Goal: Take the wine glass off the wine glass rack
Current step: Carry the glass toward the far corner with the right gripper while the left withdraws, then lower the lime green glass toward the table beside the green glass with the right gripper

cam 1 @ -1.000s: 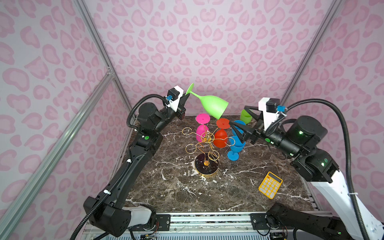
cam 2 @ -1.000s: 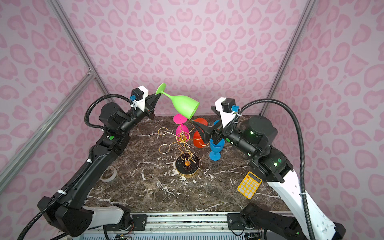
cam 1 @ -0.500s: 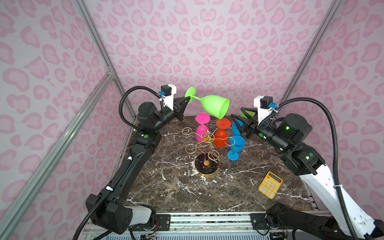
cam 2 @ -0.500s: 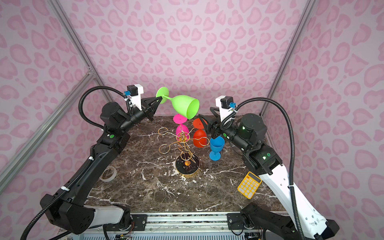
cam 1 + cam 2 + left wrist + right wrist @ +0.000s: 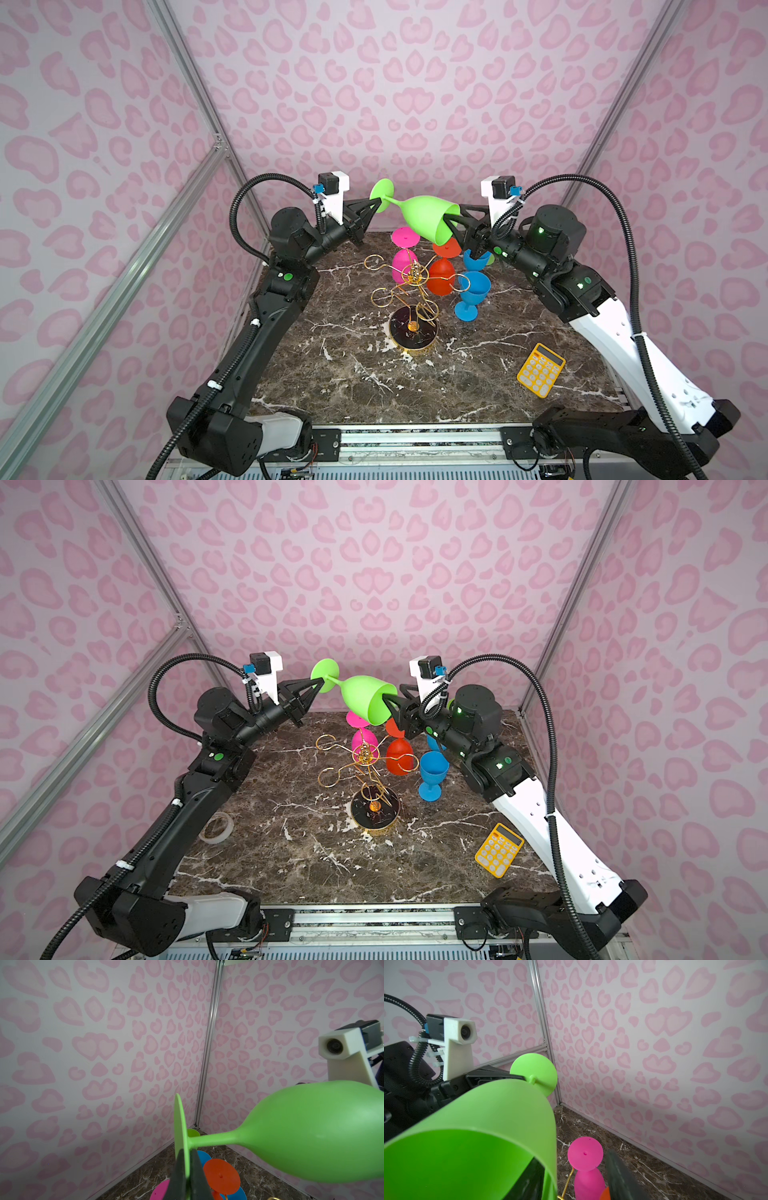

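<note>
The green wine glass (image 5: 424, 216) (image 5: 365, 700) hangs sideways in the air above the gold wire wine glass rack (image 5: 411, 282) (image 5: 365, 755). My left gripper (image 5: 376, 202) (image 5: 188, 1167) is shut on the rim of its foot. My right gripper (image 5: 455, 230) (image 5: 571, 1157) straddles the bowl's rim: one finger sits inside the bowl (image 5: 488, 1115), and the other finger (image 5: 618, 1176) stands well clear outside the wall. A pink glass (image 5: 403, 264) and a red glass (image 5: 441, 278) hang upside down on the rack.
A blue glass (image 5: 473, 291) stands upright on the marble right of the rack, another blue one (image 5: 476, 259) behind it. A yellow calculator (image 5: 540, 370) lies front right, and a tape roll (image 5: 216, 828) lies at the left by my left arm. Pink walls close in at the back and sides.
My right gripper has moved from beside the blue glasses to the green glass's mouth, and its jaws have narrowed. My left arm has levelled the glass slightly.
</note>
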`<action>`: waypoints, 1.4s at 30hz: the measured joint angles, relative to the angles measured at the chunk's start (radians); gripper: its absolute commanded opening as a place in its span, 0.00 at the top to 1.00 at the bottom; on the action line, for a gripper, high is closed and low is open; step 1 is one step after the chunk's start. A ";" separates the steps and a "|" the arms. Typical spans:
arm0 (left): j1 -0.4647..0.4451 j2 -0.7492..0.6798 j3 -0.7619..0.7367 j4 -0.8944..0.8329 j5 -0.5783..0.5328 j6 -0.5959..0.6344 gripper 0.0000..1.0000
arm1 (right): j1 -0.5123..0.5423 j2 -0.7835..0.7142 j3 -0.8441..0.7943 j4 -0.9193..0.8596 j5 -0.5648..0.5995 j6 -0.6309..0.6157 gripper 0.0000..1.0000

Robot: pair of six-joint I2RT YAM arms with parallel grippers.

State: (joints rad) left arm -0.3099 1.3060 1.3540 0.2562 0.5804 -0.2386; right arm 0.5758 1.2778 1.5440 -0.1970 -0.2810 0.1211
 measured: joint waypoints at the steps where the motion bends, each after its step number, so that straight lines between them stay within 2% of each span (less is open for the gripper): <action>1: 0.000 -0.001 0.000 0.000 0.005 -0.001 0.96 | 0.000 0.007 0.005 0.005 -0.004 0.002 0.61; 8: -0.001 -0.007 -0.030 -0.002 0.018 -0.015 0.97 | -0.002 0.048 0.041 0.012 -0.037 0.027 0.80; 13: 0.000 -0.007 -0.030 0.000 0.015 -0.022 0.96 | -0.002 0.052 0.054 0.006 -0.063 0.043 0.99; 17: -0.001 -0.007 -0.035 0.002 0.016 -0.022 0.85 | -0.002 0.046 0.056 -0.015 -0.061 0.043 1.00; 20: 0.000 -0.007 -0.036 0.005 0.016 -0.022 0.70 | -0.003 0.029 0.056 -0.033 -0.048 0.047 1.00; 22: 0.000 -0.007 -0.036 0.005 0.014 -0.022 0.65 | -0.003 0.014 0.056 -0.037 -0.041 0.047 1.00; 24: 0.000 -0.008 -0.036 0.006 0.014 -0.021 0.55 | -0.004 0.001 0.057 -0.045 -0.031 0.044 1.00; 27: -0.002 -0.020 -0.044 0.009 -0.002 -0.017 0.48 | -0.026 -0.019 0.072 -0.085 -0.015 0.039 1.00; 35: 0.000 -0.112 -0.108 0.009 -0.124 0.037 0.24 | -0.266 -0.084 0.092 -0.171 0.026 0.053 1.00; 42: 0.000 -0.229 -0.179 0.022 -0.236 0.109 0.12 | -0.456 -0.050 0.149 -0.321 0.043 0.068 1.00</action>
State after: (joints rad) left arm -0.3096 1.0767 1.1748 0.2779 0.3443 -0.1299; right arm 0.1196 1.2274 1.6928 -0.5182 -0.2382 0.1894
